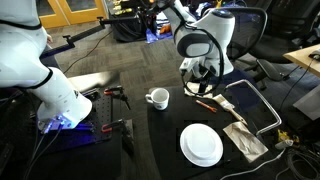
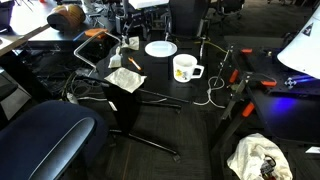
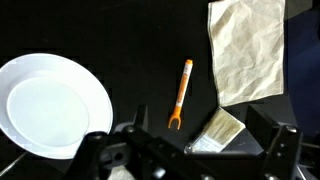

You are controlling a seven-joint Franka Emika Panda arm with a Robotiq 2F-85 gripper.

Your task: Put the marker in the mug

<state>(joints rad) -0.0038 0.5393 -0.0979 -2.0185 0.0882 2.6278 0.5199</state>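
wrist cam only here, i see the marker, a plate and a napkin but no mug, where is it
Observer: The mug stands on the black table, past the marker on the side away from the brush.
Operator: upright or tipped over
Observer: Upright, with its mouth facing up.
Operator: which way is the handle
Observer: The handle points away from the marker in both exterior views.
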